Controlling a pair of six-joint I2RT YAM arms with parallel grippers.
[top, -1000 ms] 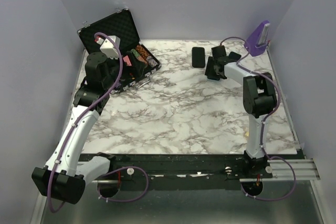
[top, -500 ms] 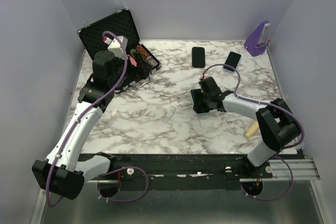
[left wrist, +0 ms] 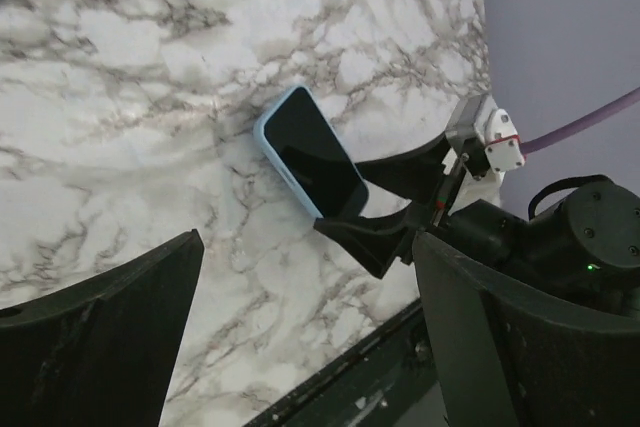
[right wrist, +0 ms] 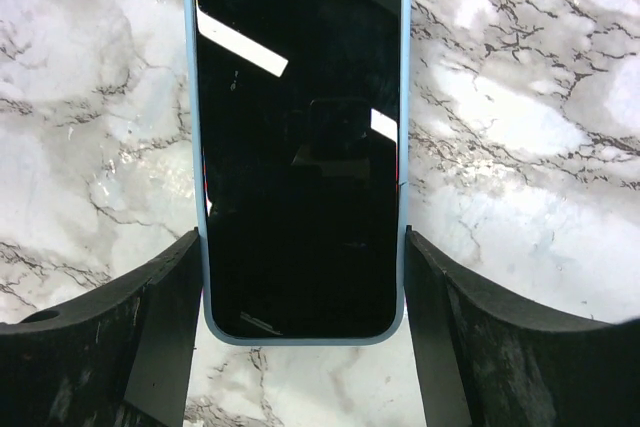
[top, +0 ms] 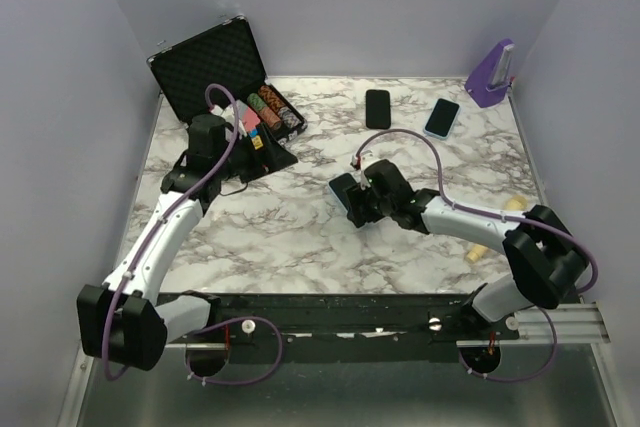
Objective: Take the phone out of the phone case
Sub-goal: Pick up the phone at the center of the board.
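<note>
The right fingers [right wrist: 150, 337] are closing on the phone [right wrist: 300, 137], 1 finger pressing against each long side of its light blue phone case [right wrist: 300, 340]. The phone is sitting inside the case, dark screen facing up, and the case's rounded end is lying between the 2 fingers. This is happening near the middle of the marble worktop [top: 300, 237], slightly right of centre. I cannot tell whether the phone is resting flat on the marble or is raised off it.

The left fingers [left wrist: 100, 337] are standing wide apart and gripping nothing, with marble, the phone and the right fingers showing between them. They are hanging just beside the front edge of an open black carrying case [top: 205, 67] at the rear left.

A black phone [top: 377, 108] and another blue-cased phone [top: 441, 118] are lying at the rear, well apart from both arms.
</note>
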